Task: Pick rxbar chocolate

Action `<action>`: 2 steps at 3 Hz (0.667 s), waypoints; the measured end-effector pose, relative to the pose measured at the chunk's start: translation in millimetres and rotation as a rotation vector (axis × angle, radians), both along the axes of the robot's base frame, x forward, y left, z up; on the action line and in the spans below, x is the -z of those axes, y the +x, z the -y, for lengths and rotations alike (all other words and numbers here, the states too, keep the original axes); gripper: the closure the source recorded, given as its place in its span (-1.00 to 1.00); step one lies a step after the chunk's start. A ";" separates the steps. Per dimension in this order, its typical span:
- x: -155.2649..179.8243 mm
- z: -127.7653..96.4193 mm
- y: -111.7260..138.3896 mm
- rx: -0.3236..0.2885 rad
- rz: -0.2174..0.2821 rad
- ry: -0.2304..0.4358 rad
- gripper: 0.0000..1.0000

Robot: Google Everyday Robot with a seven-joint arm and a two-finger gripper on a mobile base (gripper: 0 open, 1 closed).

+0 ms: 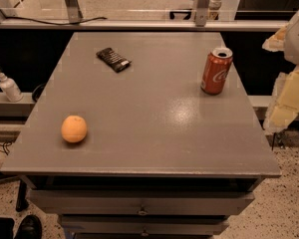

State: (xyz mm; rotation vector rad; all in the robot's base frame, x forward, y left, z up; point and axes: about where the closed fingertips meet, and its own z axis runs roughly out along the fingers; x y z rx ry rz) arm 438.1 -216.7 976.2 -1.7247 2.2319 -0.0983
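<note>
The rxbar chocolate point(113, 59) is a small flat bar in a dark wrapper. It lies at an angle on the far left part of the grey table point(149, 133). My gripper point(285, 83) shows as pale cream-coloured parts at the right edge of the view, beyond the table's right side. It is far from the bar and holds nothing that I can see.
A red soda can point(216, 70) stands upright at the far right of the table. An orange fruit point(74, 128) sits near the front left. A white pump bottle point(9, 85) stands on a ledge left of the table. Drawers are below the front edge.
</note>
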 end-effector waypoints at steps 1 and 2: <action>0.0 0.0 0.0 0.000 0.000 0.000 -1.00; 6.9 -7.5 8.2 -0.004 0.013 0.030 -1.00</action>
